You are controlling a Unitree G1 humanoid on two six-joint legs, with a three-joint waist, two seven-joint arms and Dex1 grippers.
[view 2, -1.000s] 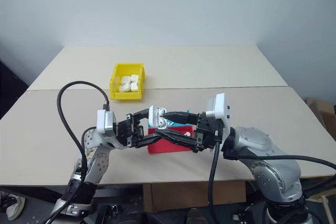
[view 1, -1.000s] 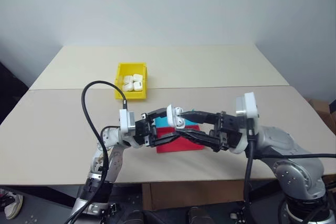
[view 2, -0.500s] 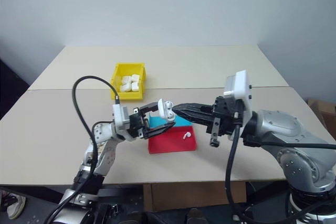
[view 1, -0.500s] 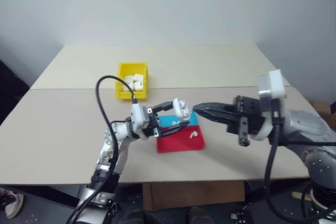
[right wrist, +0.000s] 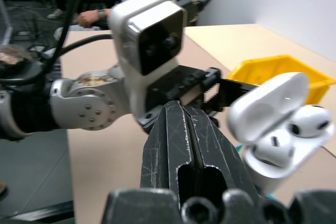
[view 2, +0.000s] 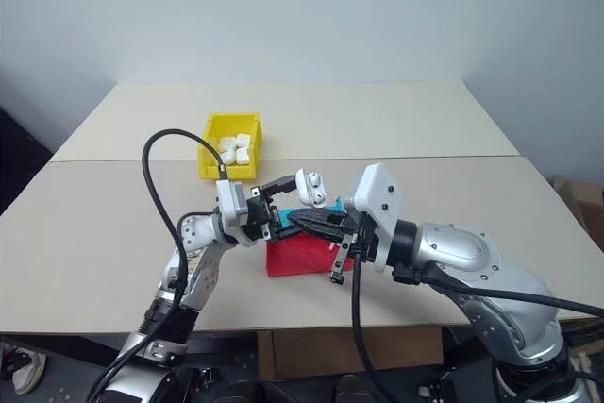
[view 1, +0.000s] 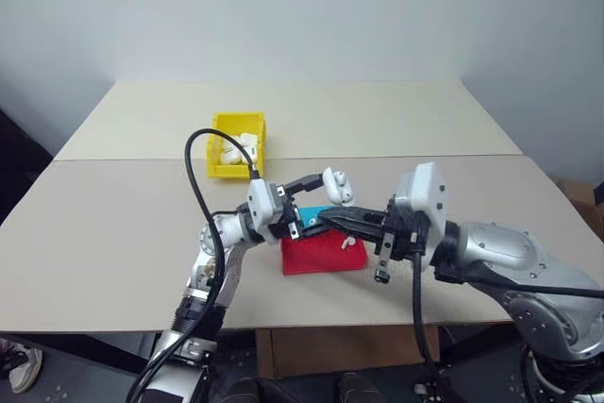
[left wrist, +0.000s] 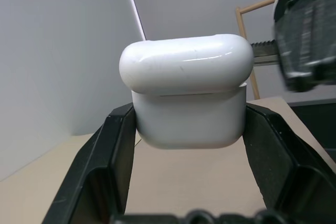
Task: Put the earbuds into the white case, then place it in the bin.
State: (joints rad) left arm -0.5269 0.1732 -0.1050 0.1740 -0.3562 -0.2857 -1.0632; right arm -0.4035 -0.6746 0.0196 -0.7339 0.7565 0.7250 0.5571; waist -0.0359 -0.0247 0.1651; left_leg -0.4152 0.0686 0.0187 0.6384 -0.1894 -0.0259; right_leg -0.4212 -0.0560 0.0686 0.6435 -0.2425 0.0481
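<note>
My left gripper (view 1: 327, 197) is shut on the white case (view 1: 337, 186), holding it in the air above the tray with its lid flipped up. In the right wrist view two earbuds (right wrist: 310, 121) sit in the open white case (right wrist: 265, 169). The left wrist view has the case (left wrist: 189, 114) clamped between both black fingers (left wrist: 107, 166). My right gripper (view 1: 324, 222) is shut and empty, its tips just below the case and pointing at the left gripper. One loose earbud (view 1: 345, 243) lies on the tray's red part. The yellow bin (view 1: 219, 147) stands behind on the left.
A flat blue-and-red tray (view 1: 321, 257) lies on the beige table (view 1: 113, 224) under both grippers. The bin holds several white cases (view 1: 243, 144). A black cable (view 1: 195, 186) loops up from the left arm. The table's seam runs across under the bin.
The right gripper, open at the case a second ago, shut, drew back to the right, then returned low under the case. The left gripper carried the case slightly to the right.
</note>
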